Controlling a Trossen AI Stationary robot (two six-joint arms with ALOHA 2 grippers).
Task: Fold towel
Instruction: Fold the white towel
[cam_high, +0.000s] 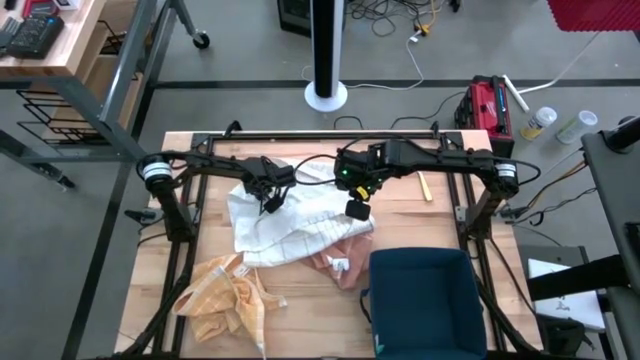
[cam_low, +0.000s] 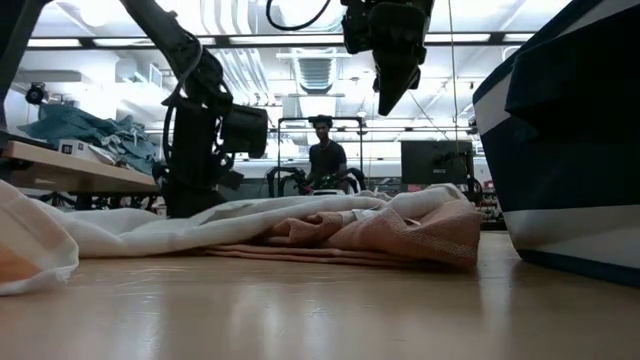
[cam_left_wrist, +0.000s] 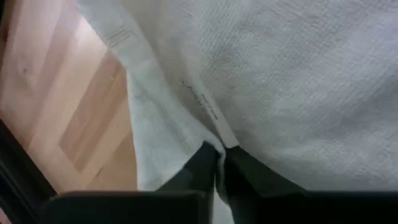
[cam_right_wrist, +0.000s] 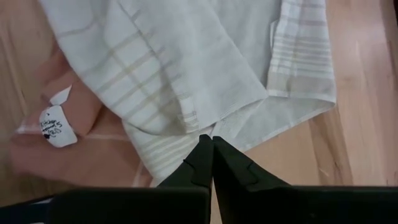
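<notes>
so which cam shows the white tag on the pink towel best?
Right wrist view: the tag is close, its handwriting visible on the pink towel. High view shows a small white speck. Low view shows only pink folds; left wrist view, neither.

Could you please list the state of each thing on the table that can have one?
White towel: crumpled, unfolded, pinched by left gripper.
Pink towel: bunched, partly under white towel.
Orange towel: crumpled, lying apart.
Blue bin: standing near edge.
Right gripper: shut, empty, above towels.
</notes>
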